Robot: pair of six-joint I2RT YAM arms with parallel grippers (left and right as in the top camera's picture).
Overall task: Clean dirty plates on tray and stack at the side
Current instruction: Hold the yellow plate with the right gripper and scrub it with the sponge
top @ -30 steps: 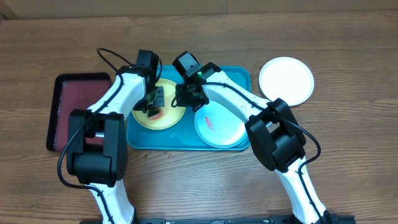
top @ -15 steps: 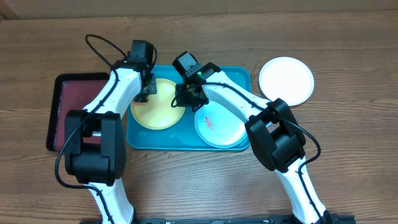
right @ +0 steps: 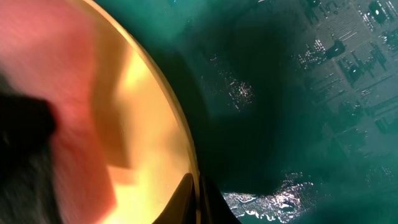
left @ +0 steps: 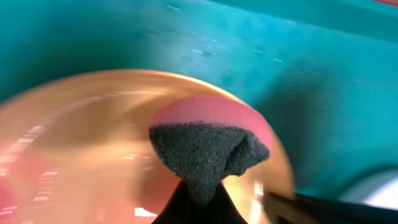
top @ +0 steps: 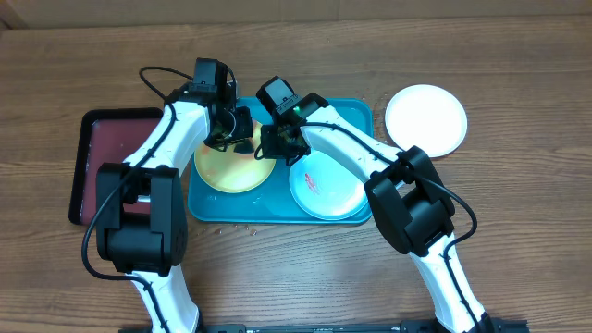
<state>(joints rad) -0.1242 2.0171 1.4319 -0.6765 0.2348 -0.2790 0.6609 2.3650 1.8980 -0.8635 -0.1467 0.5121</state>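
The teal-blue tray (top: 356,118) holds the yellow-green plate (top: 227,168) on its left and the pale aqua plate (top: 328,190), with red smears, on its right. The white plate (top: 425,120) lies on the table right of the tray. My left gripper (top: 236,129) is shut on a dark sponge with a pink back (left: 208,149) and holds it over the yellow-green plate (left: 81,137). My right gripper (top: 275,146) is shut on the right rim of the yellow-green plate (right: 155,137), one finger on each side of the edge (right: 194,193).
A smaller dark red tray with a black rim (top: 116,157) lies left of the teal tray. Small crumbs lie on the table by the tray's front edge (top: 242,227). The tray floor is wet (right: 292,124).
My left gripper moved with the sponge from the plate's middle to its far left rim, then right to its far side. The red smear on the yellow-green plate still shows faintly. The right gripper stayed.
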